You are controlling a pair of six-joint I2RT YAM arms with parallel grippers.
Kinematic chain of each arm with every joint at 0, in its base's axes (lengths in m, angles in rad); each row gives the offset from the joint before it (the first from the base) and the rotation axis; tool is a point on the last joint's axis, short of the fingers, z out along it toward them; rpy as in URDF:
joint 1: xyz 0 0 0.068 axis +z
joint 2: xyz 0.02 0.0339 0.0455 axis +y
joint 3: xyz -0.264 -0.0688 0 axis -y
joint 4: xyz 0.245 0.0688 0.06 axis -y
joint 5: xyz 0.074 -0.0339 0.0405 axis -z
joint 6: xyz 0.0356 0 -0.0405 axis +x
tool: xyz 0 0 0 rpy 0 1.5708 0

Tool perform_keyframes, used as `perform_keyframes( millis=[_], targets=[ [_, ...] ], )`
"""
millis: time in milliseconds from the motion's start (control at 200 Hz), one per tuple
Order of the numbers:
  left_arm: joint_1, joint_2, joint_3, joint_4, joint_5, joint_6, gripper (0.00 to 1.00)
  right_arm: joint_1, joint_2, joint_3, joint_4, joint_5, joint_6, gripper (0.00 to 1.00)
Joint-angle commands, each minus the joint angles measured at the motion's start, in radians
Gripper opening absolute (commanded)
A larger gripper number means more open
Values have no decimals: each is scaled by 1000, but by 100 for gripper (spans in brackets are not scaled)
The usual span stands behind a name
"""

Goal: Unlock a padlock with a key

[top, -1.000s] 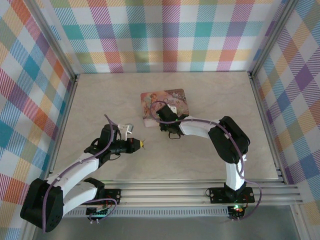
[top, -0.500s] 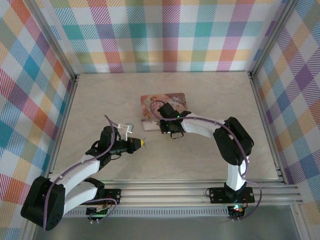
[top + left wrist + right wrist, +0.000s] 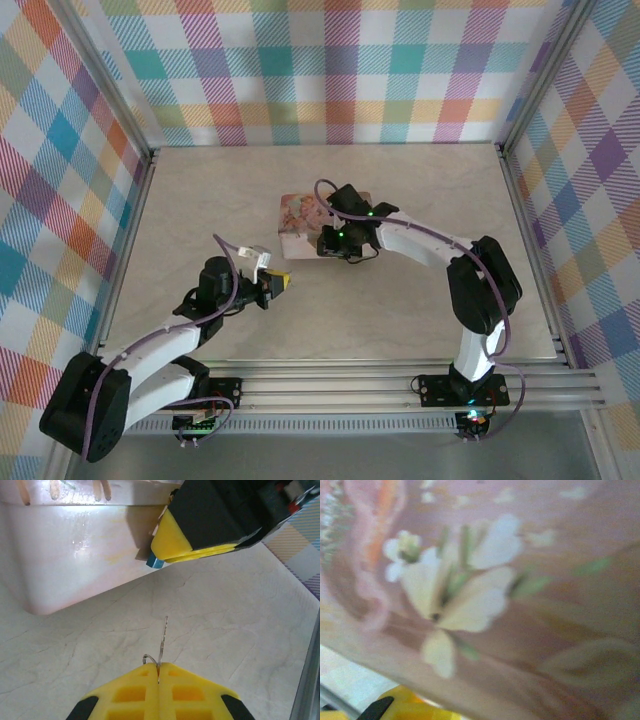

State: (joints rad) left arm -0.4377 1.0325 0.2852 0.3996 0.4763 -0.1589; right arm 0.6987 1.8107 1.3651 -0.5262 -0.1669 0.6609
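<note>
Left gripper (image 3: pixel 158 672) is squeezed tight on the key (image 3: pixel 162 640), which sticks straight out ahead. Bare table (image 3: pixel 235 615) lies past the key's tip. Ahead is the tin (image 3: pixel 75 555) wall. Right gripper (image 3: pixel 176 541) touches it, the padlock (image 3: pixel 155 562) peeking out at its tips. I cannot tell if it grips.

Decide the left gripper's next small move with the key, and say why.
Probably ease the left gripper forward: it is shut on the key, which points toward the blue padlock poking from the right gripper beside the tin, with bare table between them.
</note>
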Motion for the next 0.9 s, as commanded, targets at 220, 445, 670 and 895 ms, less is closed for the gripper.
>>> perform_keyframes(
  millis=[220,445,670,895],
  targets=[
    [-51,110,29,210,-40,31,0,-65,-54,74,-42,-271,69,0],
    [-52,123,30,268,-58,37,0,-95,-42,109,-60,-381,101,0],
    [-53,165,61,323,-37,30,0,-116,-39,121,-59,-439,127,0],
    [-68,253,105,371,-15,21,0,-123,-39,113,-41,-445,144,0]
  ],
)
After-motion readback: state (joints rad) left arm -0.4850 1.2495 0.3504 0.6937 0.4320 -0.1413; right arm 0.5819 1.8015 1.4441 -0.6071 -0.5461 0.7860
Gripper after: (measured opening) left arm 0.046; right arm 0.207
